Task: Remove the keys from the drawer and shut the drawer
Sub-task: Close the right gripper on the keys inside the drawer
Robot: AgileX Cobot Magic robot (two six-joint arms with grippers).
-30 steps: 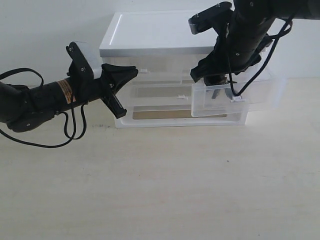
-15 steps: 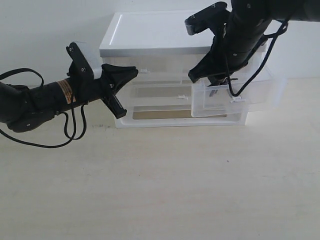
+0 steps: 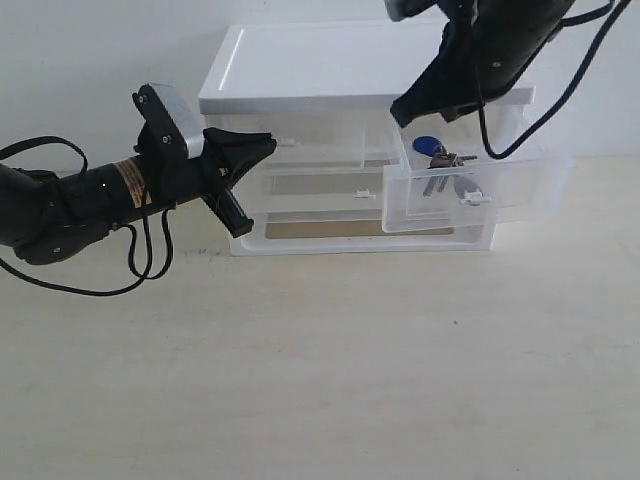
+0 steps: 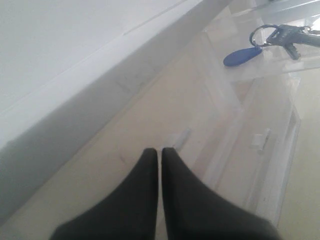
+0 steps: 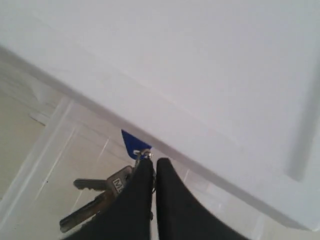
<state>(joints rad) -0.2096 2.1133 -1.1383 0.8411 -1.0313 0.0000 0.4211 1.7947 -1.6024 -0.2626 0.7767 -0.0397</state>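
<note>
The keys [image 3: 441,157] lie in the drawer below my right gripper [image 3: 437,140], which is shut on nothing just above them. The blue fob [image 3: 424,144] sticks out to one side. That clear right-hand small drawer stands pulled out from the white unit [image 3: 300,70]. In the right wrist view the black fingers [image 5: 142,190] are shut and empty, with the keys [image 5: 97,197] and the fob [image 5: 132,142] lying in the drawer beyond. My left gripper [image 3: 268,143] is shut on nothing, beside the unit's left front. Its wrist view shows its fingertips [image 4: 151,156] together, the keys [image 4: 290,34] far off.
The white-topped drawer unit stands against the back wall, with a closed left small drawer [image 3: 320,160] and a wider drawer [image 3: 330,228] beneath. A pale tabletop [image 3: 330,380] spreads in front. Black cables [image 3: 150,255] trail from the left arm.
My right gripper has risen out of the drawer, leaving the keys there, so the blue fob now shows. The left arm has not moved.
</note>
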